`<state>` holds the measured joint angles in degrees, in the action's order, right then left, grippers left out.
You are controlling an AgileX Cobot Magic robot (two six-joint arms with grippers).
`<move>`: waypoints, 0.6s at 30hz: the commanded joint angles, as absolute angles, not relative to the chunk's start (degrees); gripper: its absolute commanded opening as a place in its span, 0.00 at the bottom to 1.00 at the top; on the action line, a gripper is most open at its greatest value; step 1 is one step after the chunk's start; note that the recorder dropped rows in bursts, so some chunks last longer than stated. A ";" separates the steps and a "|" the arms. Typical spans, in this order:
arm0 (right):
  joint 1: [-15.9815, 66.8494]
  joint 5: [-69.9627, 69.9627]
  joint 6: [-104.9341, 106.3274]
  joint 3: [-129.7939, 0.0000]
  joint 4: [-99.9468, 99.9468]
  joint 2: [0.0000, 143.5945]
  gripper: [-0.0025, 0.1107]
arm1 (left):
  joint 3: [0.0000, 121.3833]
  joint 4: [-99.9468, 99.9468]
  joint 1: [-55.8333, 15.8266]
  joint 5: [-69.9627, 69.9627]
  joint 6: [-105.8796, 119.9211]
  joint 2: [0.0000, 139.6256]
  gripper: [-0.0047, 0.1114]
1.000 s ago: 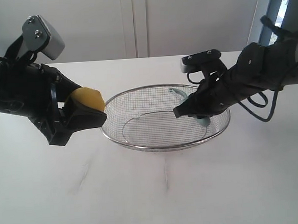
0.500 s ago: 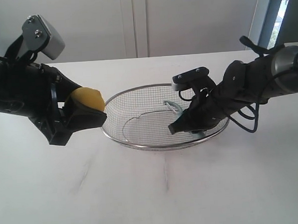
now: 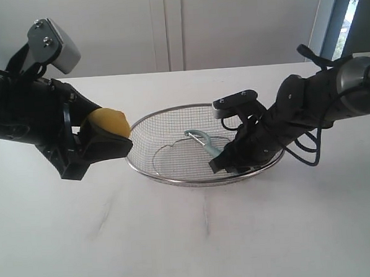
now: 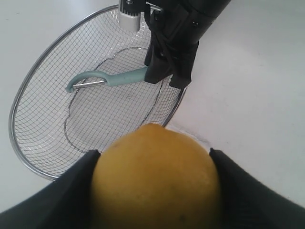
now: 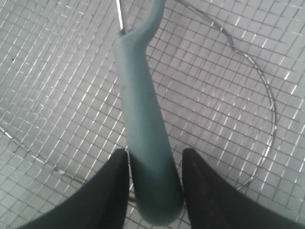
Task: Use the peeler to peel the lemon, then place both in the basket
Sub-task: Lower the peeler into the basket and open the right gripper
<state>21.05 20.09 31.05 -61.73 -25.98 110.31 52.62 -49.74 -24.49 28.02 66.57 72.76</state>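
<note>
The yellow lemon (image 3: 108, 122) is held above the table, left of the basket, with my left gripper (image 3: 114, 132) shut on it; in the left wrist view the lemon (image 4: 155, 181) fills the space between the dark fingers (image 4: 71, 191). The silver wire basket (image 3: 175, 181) stands at the centre. Inside it the teal peeler (image 3: 204, 142) lies on the mesh, hooked head pointing left. My right gripper (image 3: 218, 164) is low in the basket at the handle's end. In the right wrist view the handle (image 5: 140, 109) lies between the fingers (image 5: 109, 191) with narrow gaps on both sides.
A white tabletop (image 3: 196, 237) surrounds the basket. A pale wall (image 3: 185, 27) runs behind the table and a window strip (image 3: 346, 12) shows at the far right. The right arm's cables (image 3: 324, 134) hang beside the basket's right rim.
My right gripper went lower and leftward into the basket, laying the peeler on the mesh with its head further left. The left arm and lemon stayed still.
</note>
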 commanded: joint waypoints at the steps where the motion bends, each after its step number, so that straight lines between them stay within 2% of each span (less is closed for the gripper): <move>1: 21.09 20.12 31.20 -62.24 -25.97 108.38 0.34 | 52.71 -51.78 -24.68 28.69 66.27 72.56 0.04; 9: 21.09 20.87 31.20 -62.24 -25.97 98.91 0.34 | 52.71 -51.78 -24.68 28.46 66.27 72.56 0.04; 14: 21.09 28.03 31.20 -62.24 -25.86 90.08 0.34 | 52.71 -51.78 -24.68 28.49 66.27 72.56 0.04; 16: 21.09 32.00 31.20 -62.24 -25.79 87.56 0.33 | 52.71 -51.78 -24.68 28.49 66.27 72.56 0.04; 18: 21.09 36.42 31.20 -62.24 -25.79 85.80 0.27 | 52.71 -51.78 -24.68 28.61 66.27 72.56 0.04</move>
<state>21.05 30.76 31.05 -62.05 -25.98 88.37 52.62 -49.76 -24.49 28.02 66.57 72.76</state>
